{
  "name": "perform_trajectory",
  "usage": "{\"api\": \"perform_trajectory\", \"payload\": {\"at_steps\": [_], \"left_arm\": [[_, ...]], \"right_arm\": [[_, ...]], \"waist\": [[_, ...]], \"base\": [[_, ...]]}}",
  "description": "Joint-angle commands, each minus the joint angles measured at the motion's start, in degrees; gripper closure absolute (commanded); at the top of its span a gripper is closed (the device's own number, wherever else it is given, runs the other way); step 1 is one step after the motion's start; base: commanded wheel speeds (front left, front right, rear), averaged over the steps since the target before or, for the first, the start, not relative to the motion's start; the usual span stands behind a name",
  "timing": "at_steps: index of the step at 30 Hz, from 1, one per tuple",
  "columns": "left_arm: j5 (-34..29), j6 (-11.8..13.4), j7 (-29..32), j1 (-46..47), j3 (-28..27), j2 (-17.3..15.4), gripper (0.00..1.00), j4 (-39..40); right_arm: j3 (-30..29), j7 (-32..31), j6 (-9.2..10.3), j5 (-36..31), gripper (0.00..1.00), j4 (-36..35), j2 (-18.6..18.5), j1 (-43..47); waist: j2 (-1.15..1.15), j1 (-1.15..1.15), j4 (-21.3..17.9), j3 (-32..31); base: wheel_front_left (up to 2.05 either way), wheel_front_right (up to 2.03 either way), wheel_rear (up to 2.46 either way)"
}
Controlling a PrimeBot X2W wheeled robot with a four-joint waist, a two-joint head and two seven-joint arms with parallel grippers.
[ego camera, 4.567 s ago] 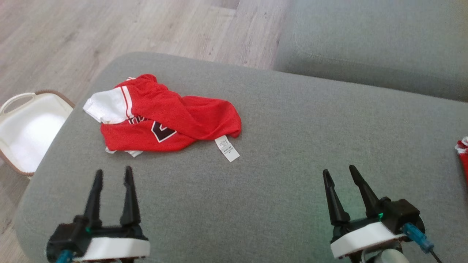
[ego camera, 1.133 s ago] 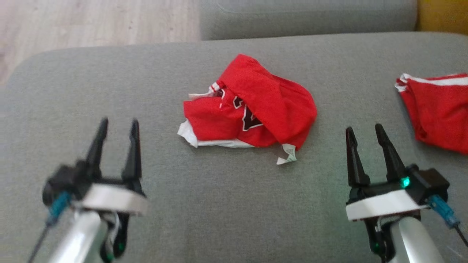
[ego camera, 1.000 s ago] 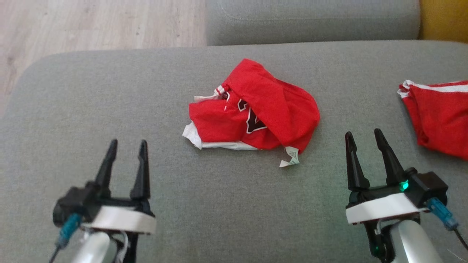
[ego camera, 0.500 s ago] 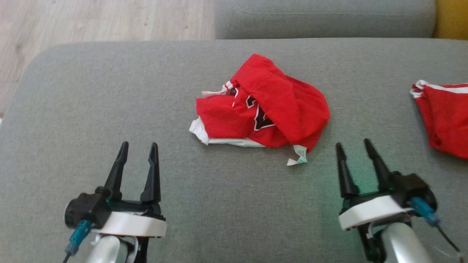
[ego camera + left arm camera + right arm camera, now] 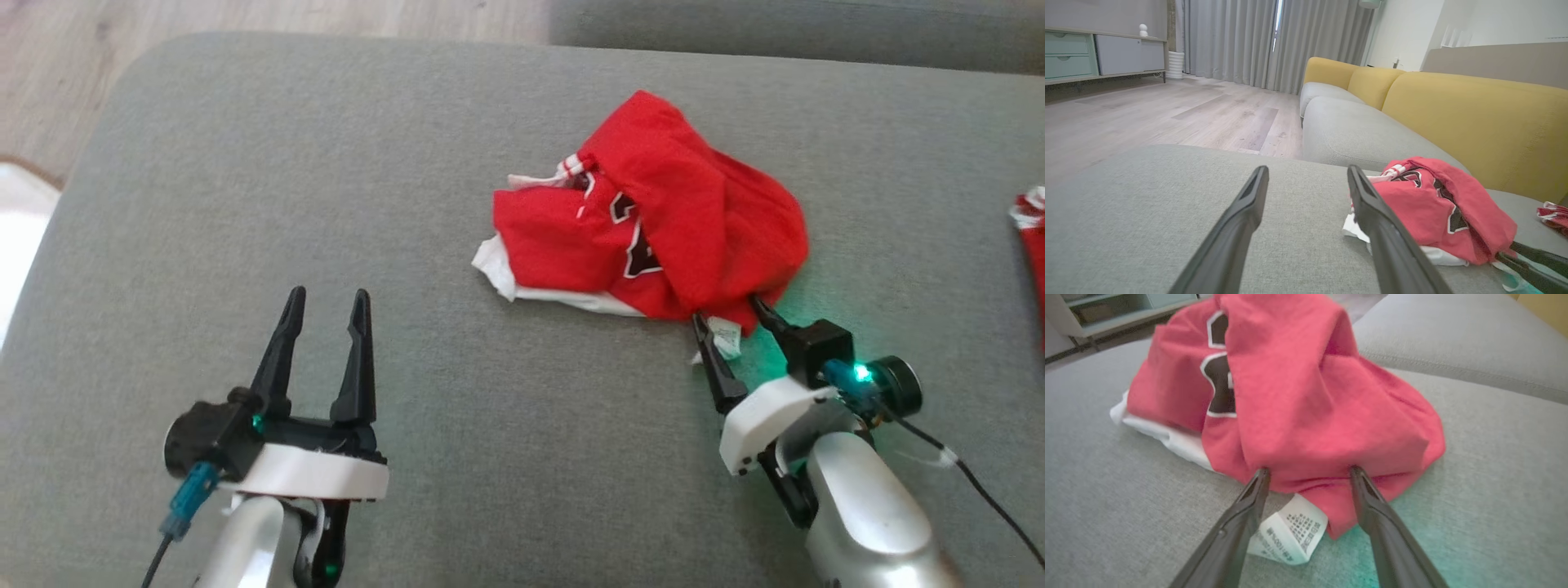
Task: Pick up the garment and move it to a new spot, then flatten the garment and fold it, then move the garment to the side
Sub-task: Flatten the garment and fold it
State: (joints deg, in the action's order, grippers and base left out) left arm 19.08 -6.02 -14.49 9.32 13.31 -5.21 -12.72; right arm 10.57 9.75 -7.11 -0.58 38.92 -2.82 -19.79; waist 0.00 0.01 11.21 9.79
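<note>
A crumpled red garment [image 5: 678, 220] with white trim and dark lettering lies bunched on the grey sofa cushion [image 5: 326, 188]. Its white care label [image 5: 722, 336] sticks out at the near edge. My right gripper [image 5: 729, 309] stands open at that near edge, its fingertips touching the red cloth on either side of the label; in the right wrist view the garment [image 5: 1290, 400] rises just beyond the fingertips [image 5: 1260, 473]. My left gripper [image 5: 325, 298] is open over bare cushion, well to the left of the garment, holding nothing. In the left wrist view the garment [image 5: 1433, 204] lies to the right.
A second red and white cloth [image 5: 1030, 245] lies at the right edge of the cushion. Wooden floor [image 5: 82, 65] runs past the cushion's far left edge, with a white thing [image 5: 16, 237] beside it. A yellow backrest [image 5: 1474, 118] stands behind the sofa seats.
My right gripper has reached forward to the garment's near edge, straddling the label. The left gripper has moved too, staying open. The camera has shifted, so the scene sits further right.
</note>
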Motion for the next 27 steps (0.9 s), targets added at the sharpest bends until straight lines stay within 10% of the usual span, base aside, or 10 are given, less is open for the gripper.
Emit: {"api": "perform_trajectory", "payload": {"at_steps": [1,11,13,27], "left_arm": [[-0.53,-0.23,-0.51,2.01,-2.32,-0.19,0.0,1.27],[-1.26,-1.08,-0.51,2.03,-3.71,1.01,0.0,0.25],[-1.36,-1.18,-0.51,2.13,-3.66,1.19,0.0,0.08],[-0.99,-1.43,-0.51,0.05,-5.26,1.86,0.0,-0.47]], "right_arm": [[1.38,0.16,-0.37,-0.61,0.0,-0.51,-0.06,-2.02],[4.36,3.17,-0.37,-1.74,0.0,2.92,-0.06,-4.7],[3.56,3.66,-0.37,-1.79,1.0,3.08,-0.06,-5.43],[6.38,5.23,-0.37,5.86,1.0,-11.31,-0.06,-7.51]], "waist": [[0.0,-0.01,0.56,0.39],[0.0,-0.01,0.26,0.29],[0.0,-0.01,0.0,0.03],[0.0,-0.01,-2.28,-5.2]], "base": [[0.0,0.0,0.0],[0.0,0.0,0.0],[0.0,0.0,0.0],[0.0,0.0,0.0]]}}
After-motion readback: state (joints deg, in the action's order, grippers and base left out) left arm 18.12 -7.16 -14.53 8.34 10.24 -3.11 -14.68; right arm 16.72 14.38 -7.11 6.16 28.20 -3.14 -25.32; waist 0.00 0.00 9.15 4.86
